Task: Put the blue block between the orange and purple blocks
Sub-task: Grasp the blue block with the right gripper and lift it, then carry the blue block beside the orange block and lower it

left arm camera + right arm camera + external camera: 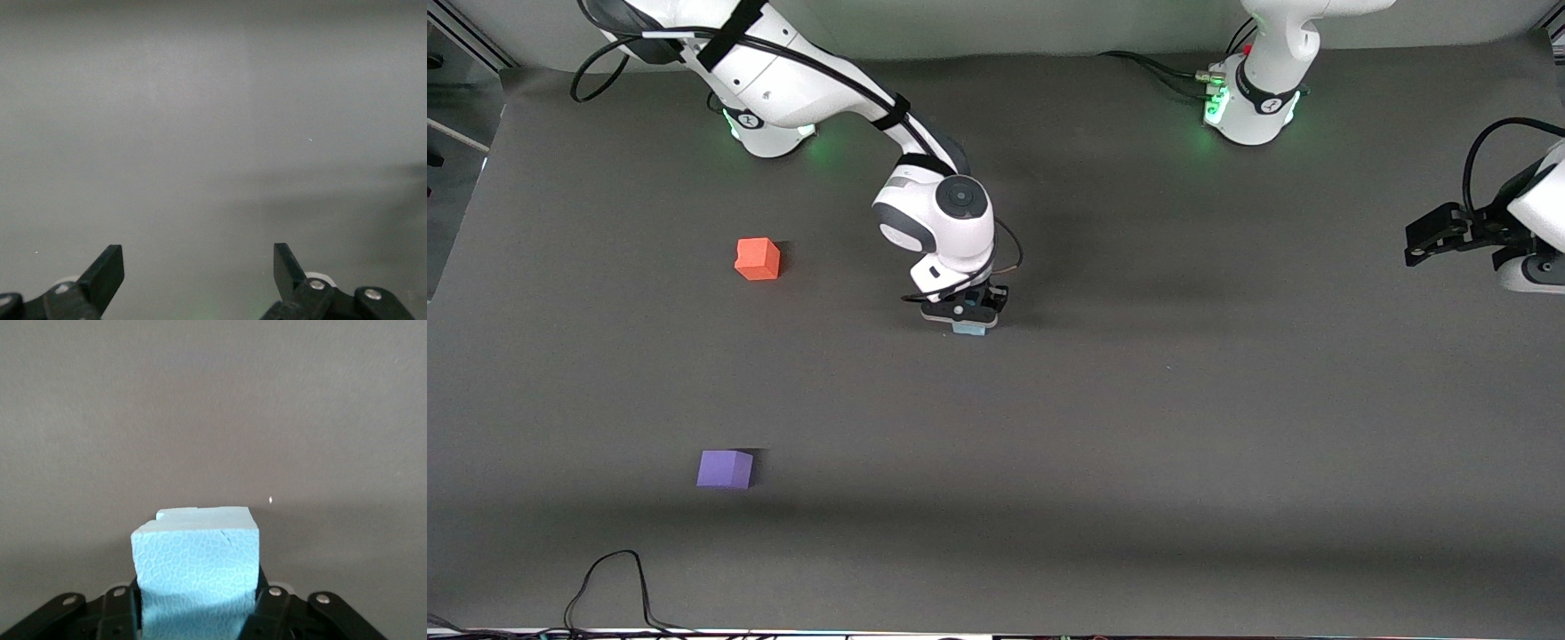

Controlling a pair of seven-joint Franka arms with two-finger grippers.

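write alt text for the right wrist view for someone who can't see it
The right gripper is shut on a light sky-blue foam cube, its black fingers pressed against two sides. The cube's near face shows a fine crackled texture; plain dark grey tabletop fills the rest.

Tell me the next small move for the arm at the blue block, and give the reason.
Probably lift. The right pincer is shut on the blue block, low at the table mid-way along it. The orange block and the purple block lie toward the right arm's end, so raise it, then carry it there. The left pincer waits open.
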